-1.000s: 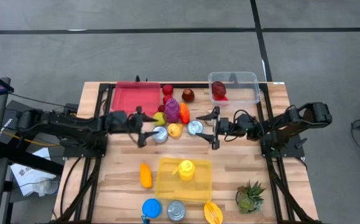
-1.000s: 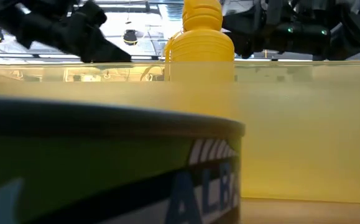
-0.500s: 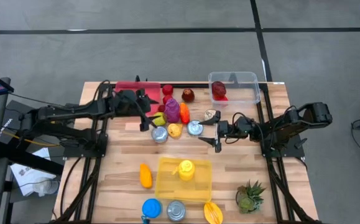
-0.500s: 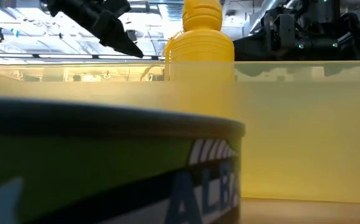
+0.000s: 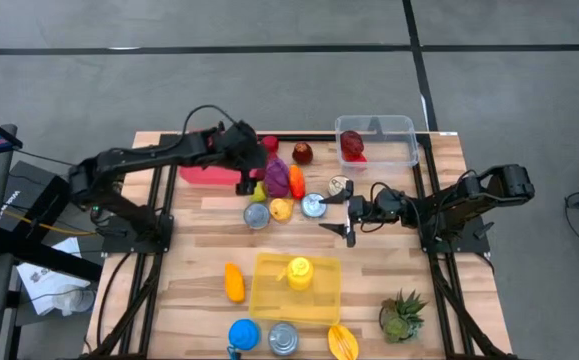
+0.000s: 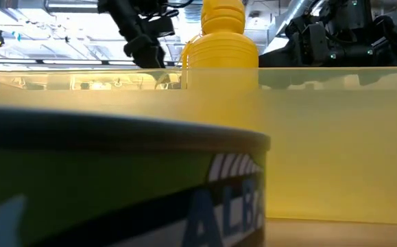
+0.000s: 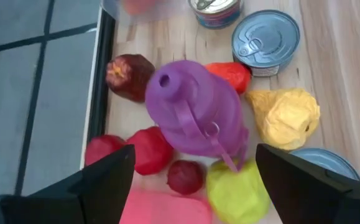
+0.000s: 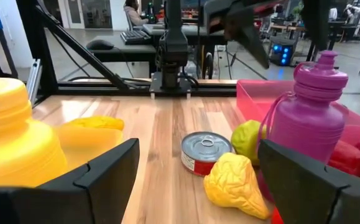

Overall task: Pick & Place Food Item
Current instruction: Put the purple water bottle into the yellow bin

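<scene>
You've got a wooden desk (image 5: 199,285) on grey floor (image 5: 269,90) crossed by dark lines; behind it, bright workshop, office chair (image 8: 99,45), a seated person (image 8: 132,10).

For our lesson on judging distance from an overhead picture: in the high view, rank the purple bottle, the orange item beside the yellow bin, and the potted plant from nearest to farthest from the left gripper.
Measured from the left gripper, above the pink tray's edge:
1. Purple bottle: right beside it, in the food cluster.
2. Orange item: at the yellow bin's left side, toward the near edge.
3. Potted plant: near-right corner.
</scene>
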Controlling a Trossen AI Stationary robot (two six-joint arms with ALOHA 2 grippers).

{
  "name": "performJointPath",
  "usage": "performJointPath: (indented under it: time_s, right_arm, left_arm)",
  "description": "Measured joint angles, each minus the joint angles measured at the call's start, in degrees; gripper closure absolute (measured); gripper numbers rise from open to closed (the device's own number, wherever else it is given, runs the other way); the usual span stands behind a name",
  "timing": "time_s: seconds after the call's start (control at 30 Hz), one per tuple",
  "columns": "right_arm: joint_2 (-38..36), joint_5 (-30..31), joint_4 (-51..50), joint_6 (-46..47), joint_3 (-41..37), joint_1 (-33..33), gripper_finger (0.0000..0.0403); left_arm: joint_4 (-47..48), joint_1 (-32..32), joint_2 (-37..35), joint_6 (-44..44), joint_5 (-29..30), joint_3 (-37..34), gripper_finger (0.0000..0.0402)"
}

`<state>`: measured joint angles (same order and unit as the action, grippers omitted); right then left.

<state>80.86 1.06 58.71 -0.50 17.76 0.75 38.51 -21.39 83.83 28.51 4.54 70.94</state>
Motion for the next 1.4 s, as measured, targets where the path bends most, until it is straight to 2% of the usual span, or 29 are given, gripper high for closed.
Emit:
performJointPath:
  time_s: [0.2,0.6,0.7,0.87,0.93,1.07,1.23,1.4]
  right_arm:
    - [0.00,-1.46,-0.08,0.56,0.00,0.00,0.0088]
    - [0.00,-2.78,-1.44,1.60,0.02,0.00,0.0088]
    - [0.00,-2.78,-1.50,1.60,0.02,0.02,0.0088]
    - [0.00,-2.78,-1.50,1.63,0.02,0.00,0.0088]
    - [0.00,-2.78,-1.50,1.63,0.02,0.00,0.0088]
    - [0.00,-2.78,-1.45,1.63,0.02,0.01,0.0088]
    - [0.00,-2.78,-1.63,1.63,0.02,0.00,0.0088]
    - [0.00,-2.78,-1.74,2.00,0.02,0.00,0.0088]
  left_arm:
    - [6.50,-1.33,3.34,1.22,-3.67,7.97,0.0076]
    - [8.17,-3.02,8.50,-0.28,-7.98,9.75,0.0077]
    - [7.90,-2.97,8.49,-0.75,-7.14,9.75,0.0077]
    - [5.39,-2.56,7.21,-3.73,0.20,9.75,0.0077]
    - [4.83,-2.60,6.46,-3.45,1.23,9.73,0.0077]
    - [2.29,-1.95,4.07,-3.14,0.78,9.73,0.0079]
    - [0.32,-0.94,1.59,-5.52,-4.53,9.73,0.0080]
    - [-2.10,0.09,0.88,-10.14,-5.17,9.75,0.0055]
